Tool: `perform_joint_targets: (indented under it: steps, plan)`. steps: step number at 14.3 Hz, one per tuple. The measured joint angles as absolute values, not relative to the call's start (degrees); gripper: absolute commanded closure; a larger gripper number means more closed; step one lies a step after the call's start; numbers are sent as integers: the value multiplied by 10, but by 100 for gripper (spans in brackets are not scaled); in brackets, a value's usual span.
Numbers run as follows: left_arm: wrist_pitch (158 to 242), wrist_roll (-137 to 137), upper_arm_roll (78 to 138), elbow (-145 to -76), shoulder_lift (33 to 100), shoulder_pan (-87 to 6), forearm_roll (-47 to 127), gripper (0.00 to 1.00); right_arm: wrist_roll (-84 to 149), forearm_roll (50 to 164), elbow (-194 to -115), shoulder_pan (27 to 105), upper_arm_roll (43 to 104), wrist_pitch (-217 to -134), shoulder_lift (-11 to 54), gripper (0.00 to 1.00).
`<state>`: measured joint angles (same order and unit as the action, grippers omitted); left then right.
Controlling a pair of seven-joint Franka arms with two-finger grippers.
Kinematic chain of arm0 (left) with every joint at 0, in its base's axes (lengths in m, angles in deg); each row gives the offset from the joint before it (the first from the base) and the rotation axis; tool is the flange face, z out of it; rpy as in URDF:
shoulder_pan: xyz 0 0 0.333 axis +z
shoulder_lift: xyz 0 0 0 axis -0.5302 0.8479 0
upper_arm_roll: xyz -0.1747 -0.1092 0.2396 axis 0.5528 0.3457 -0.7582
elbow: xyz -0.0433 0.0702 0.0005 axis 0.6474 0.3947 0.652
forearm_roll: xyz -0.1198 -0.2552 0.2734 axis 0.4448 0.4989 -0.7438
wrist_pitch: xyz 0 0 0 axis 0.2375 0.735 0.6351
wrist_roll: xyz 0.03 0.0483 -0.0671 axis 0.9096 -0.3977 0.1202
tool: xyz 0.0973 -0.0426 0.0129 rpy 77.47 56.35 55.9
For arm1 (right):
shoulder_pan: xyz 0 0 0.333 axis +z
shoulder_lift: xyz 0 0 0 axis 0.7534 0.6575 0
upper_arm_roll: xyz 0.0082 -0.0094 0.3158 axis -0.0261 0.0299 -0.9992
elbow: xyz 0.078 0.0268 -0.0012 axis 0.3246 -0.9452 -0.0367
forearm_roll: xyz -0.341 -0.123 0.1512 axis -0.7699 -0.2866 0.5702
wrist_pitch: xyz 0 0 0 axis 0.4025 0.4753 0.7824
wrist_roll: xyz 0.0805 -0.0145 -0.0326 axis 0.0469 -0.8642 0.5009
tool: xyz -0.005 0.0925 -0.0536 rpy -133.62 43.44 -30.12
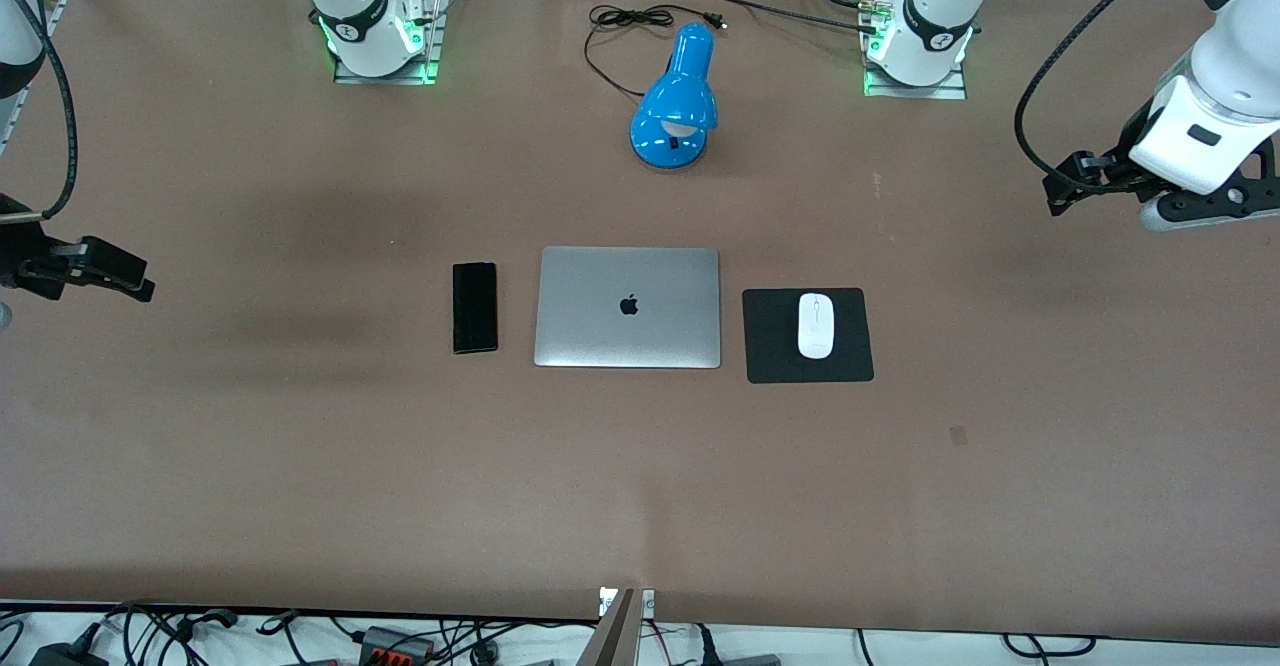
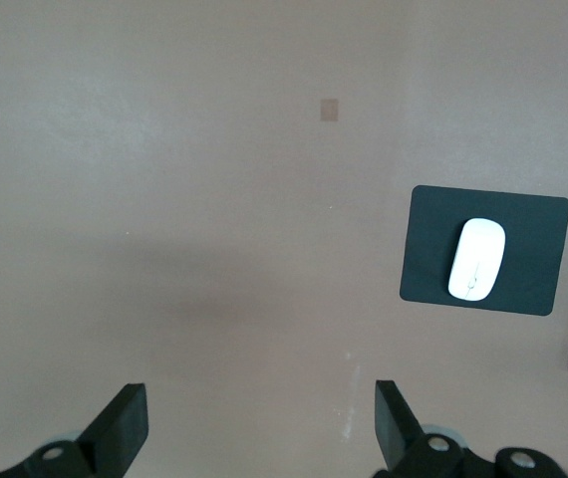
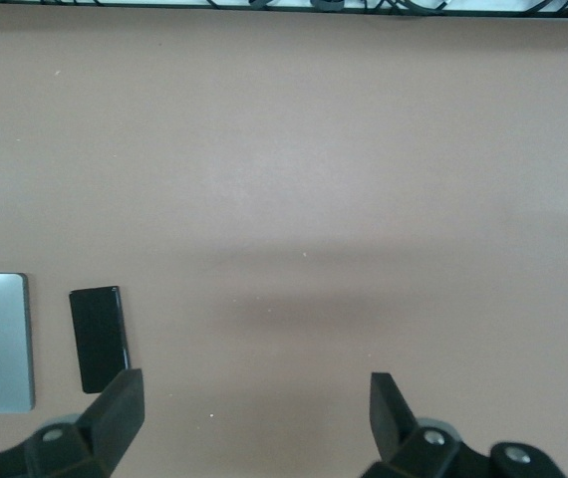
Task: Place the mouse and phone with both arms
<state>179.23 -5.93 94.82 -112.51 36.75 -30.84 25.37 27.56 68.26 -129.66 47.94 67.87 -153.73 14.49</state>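
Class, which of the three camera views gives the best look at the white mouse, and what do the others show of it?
The left wrist view: the mouse appears largest, lying whole on the black pad. The front view shows the mouse whole but smaller, beside the laptop. The right wrist view misses it entirely.

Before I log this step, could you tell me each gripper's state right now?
Left gripper: open, empty, over bare table.
Right gripper: open, empty, over bare table.

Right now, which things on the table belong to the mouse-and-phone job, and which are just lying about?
Job:
- mouse, on the mouse pad
- phone, beside the laptop
- left gripper, open over bare table
- right gripper, open over bare table

Lying about:
- mouse pad
- laptop, closed
- blue desk lamp
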Motion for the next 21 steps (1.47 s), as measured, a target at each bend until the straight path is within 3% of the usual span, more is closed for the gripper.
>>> perform_joint_targets:
  steps: [3,9,21]
  plan:
    - [1774,-58,949,-1114,367,-316,265,0,276,682,-1336,479,679,-1542,126,0]
    - [1770,-57,947,-1099,369,-317,289,0,279,682,-1499,473,679,-1592,18,0]
    - [1765,-41,946,-1094,373,-315,289,0,284,683,-1510,472,679,-1603,5,0]
